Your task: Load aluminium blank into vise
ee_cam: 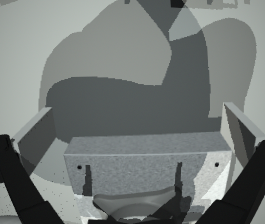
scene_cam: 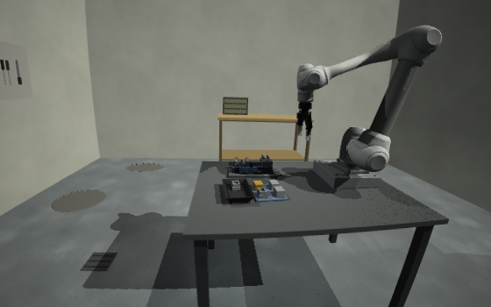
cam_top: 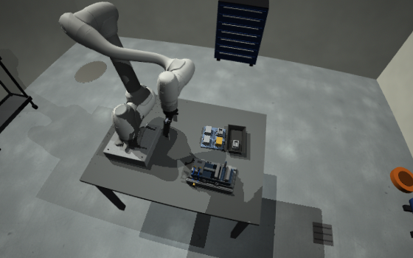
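Observation:
My gripper (cam_top: 167, 135) (scene_cam: 304, 135) (ee_cam: 137, 120) is open and empty, high above the table beside the arm's base. The blue infeed plate (cam_top: 213, 147) bears two grey aluminium blanks (cam_top: 208, 130) (cam_top: 206, 139) (scene_cam: 273, 184) (scene_cam: 279, 191), an orange-yellow brass blank (cam_top: 219, 141) (scene_cam: 258, 185) and a finished part (cam_top: 220, 131) (scene_cam: 262, 192) with its pocket up. Another finished part (cam_top: 235, 144) (scene_cam: 235, 185) lies pocket up in the dark outfeed tray (cam_top: 245, 139) (scene_cam: 238, 201). In the vise (cam_top: 213, 176) (scene_cam: 251, 167) I make out no blank; details in its opening are too small to tell.
The plate and tray stand side by side on the table (cam_top: 235, 204) (scene_cam: 323, 215), with the vise across from them. The arm's base block (cam_top: 125, 156) (scene_cam: 334, 177) (ee_cam: 148, 150) is below and near the gripper. Hoses and the work stop rise from the vise.

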Motion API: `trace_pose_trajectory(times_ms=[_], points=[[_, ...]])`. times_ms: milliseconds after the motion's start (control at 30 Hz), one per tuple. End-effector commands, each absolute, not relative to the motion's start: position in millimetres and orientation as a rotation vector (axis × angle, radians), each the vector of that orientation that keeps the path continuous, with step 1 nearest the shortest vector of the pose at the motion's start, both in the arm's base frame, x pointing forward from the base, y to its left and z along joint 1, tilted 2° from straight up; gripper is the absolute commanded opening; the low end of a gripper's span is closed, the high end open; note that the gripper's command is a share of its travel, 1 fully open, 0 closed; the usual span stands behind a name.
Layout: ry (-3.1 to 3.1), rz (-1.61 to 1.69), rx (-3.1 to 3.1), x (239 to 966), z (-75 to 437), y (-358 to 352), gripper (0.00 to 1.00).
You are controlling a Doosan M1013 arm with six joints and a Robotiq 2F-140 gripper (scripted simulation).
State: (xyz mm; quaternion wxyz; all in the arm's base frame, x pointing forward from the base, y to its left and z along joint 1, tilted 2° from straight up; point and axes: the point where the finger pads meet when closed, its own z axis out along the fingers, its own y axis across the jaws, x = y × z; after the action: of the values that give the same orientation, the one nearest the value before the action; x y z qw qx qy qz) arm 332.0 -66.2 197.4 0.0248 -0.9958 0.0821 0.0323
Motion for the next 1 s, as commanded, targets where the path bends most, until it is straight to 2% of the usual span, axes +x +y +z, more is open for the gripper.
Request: trace_pose_trajectory(times_ms=[0, 400, 800, 967], points=[[0.176, 0.127, -3.082, 365.9, 188.5, -43.8, 1.0], [0.229, 0.075, -3.097, 463.4, 167.9, 20.0, 1.0], [0.272, 0.03, -3.097, 531.4, 141.0, 97.3, 1.0], [0.275, 0.027, -3.096, 536.5, 138.3, 104.8, 1.0]])
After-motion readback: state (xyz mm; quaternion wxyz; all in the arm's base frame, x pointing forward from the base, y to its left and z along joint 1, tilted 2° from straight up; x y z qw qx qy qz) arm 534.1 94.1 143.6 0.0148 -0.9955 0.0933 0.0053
